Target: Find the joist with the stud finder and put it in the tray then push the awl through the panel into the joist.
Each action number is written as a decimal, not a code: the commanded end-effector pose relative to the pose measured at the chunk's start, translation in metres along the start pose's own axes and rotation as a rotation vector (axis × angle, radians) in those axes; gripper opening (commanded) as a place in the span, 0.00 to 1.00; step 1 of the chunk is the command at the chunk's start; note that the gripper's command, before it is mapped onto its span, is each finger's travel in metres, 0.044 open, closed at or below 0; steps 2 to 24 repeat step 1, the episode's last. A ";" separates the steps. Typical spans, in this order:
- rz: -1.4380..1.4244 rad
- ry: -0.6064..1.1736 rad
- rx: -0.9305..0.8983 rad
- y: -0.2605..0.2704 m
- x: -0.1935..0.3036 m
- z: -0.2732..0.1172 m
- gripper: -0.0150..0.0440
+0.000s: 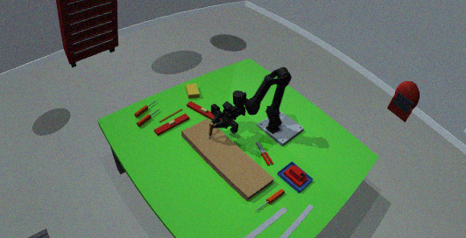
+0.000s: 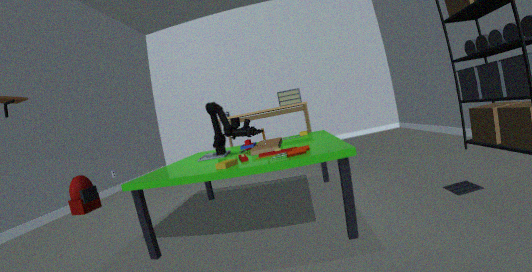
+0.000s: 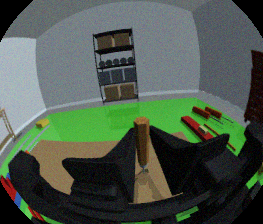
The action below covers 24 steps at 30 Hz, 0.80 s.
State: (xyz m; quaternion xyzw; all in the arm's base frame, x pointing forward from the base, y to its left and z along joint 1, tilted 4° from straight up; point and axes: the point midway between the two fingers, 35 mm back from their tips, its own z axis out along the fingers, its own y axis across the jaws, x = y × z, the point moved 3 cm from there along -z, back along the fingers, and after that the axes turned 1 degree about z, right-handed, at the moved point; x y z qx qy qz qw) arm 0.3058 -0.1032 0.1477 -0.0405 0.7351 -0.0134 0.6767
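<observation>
My gripper point(image 1: 213, 124) point(image 3: 141, 129) is shut on the awl point(image 1: 211, 130) point(image 2: 263, 134) point(image 3: 142, 142) by its brown handle. The awl stands nearly upright, point down, over the far-left end of the brown floor panel point(image 1: 232, 164) point(image 2: 267, 145) point(image 3: 52, 157) in the top view. Its tip is at or very close to the panel top; I cannot tell whether it has entered. The red stud finder point(image 1: 295, 174) point(image 2: 247, 142) lies in the blue tray point(image 1: 289, 183), to the right of the panel. The joist is hidden under the panel.
Red-handled pliers point(image 1: 264, 154) lie between the panel and the arm base point(image 1: 289, 134). An orange screwdriver point(image 1: 275, 196) lies near the panel's near end. Two red bars point(image 1: 172, 124) point(image 1: 199, 109), a yellow block point(image 1: 193, 91) and two more screwdrivers point(image 1: 141, 110) point(image 1: 144, 120) lie beyond its far end.
</observation>
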 end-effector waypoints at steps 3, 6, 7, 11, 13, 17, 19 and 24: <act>0.000 0.000 0.000 0.000 0.000 0.000 0.25; 0.000 0.000 0.000 0.000 0.000 0.000 0.25; 0.000 0.000 0.000 0.000 0.000 0.000 0.25; 0.000 0.000 0.000 0.000 0.000 0.000 0.25; 0.000 0.000 0.000 0.000 0.000 0.000 0.25; 0.000 0.000 0.000 0.000 0.000 0.000 0.25; 0.000 0.000 0.000 0.000 0.000 0.000 0.25; 0.000 0.000 0.000 0.000 0.000 0.000 0.25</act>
